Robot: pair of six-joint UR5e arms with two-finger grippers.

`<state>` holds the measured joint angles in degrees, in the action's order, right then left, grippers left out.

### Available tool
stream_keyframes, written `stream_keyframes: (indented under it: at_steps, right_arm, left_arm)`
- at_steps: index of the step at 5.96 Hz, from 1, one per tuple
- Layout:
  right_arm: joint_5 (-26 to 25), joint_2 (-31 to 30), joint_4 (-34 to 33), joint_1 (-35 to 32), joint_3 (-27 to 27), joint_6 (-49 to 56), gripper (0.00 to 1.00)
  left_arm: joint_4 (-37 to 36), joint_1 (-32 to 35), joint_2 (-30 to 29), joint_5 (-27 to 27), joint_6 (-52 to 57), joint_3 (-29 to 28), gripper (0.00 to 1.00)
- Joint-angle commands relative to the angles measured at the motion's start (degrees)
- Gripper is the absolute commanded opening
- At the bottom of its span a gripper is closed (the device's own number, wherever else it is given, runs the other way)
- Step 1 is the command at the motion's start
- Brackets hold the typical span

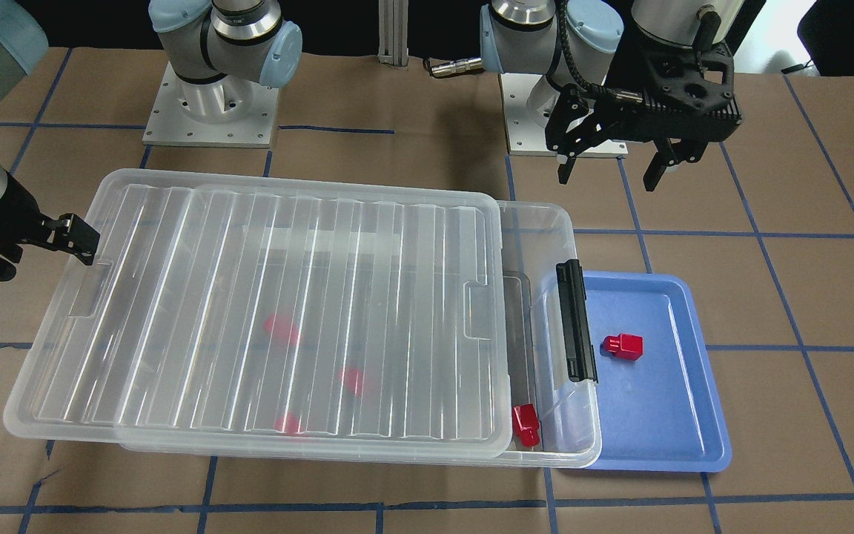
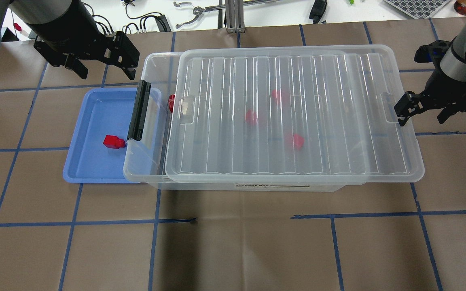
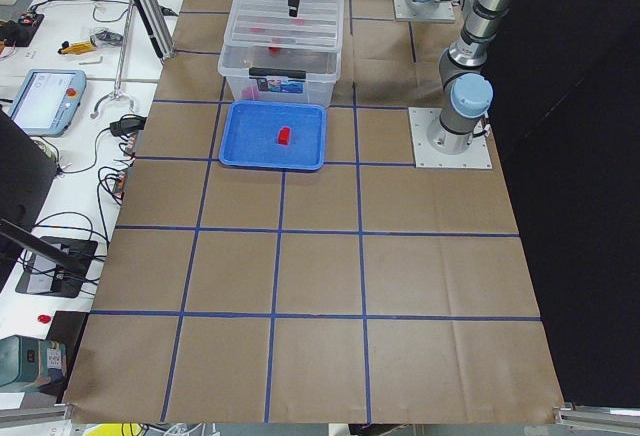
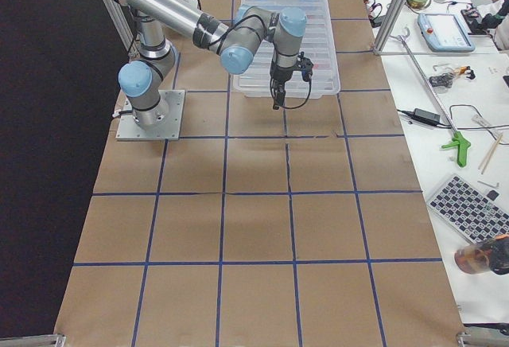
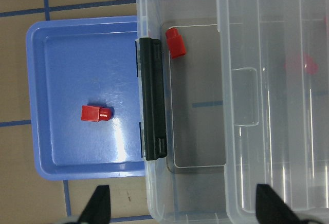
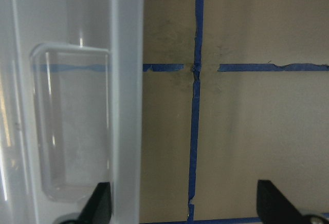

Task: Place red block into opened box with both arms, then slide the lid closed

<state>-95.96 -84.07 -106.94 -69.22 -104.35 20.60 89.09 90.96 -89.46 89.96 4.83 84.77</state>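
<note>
On the shallow blue plastic tray (image 2: 91, 171) beside the large clear plastic storage box (image 2: 152, 169), 1 small glossy red plastic block (image 2: 114, 142) is being presented for pickup. The ridged clear plastic lid (image 2: 297, 81) is being rested offset toward the robot's right, apparently to uncover a drop-in strip. The left gripper (image 2: 105, 72) is being held wide and empty high above the tray, the right gripper (image 2: 421, 114), also wide, at the lid's far notch, likely for pushing.

No legible txt: label (image 2: 253, 186) on box (image 2: 200, 186) side wall too sm.
</note>
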Motion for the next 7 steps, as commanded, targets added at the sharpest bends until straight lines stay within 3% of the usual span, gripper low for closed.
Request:
stream_keyframes:
  at_steps: [1, 5, 7]
  right_arm:
    - [-0.11, 0.3, -0.2, 3.02, 0.02, 2.49, 1.0]
    - [-1.16, 0.66, -1.43, 4.44, 0.2, 4.0, 1.0]
    - [-1.34, 0.66, -3.08, 5.84, 0.29, 5.14, 1.0]
  left_arm:
    - [0.2, -0.43, 0.86, -0.22, 7.42, 0.92, 0.98]
    - [5.13, -5.77, 0.87, 0.57, 51.32, 1.98, 0.98]
    - [4.69, -9.98, 0.26, 0.66, 66.29, 1.98, 0.98]
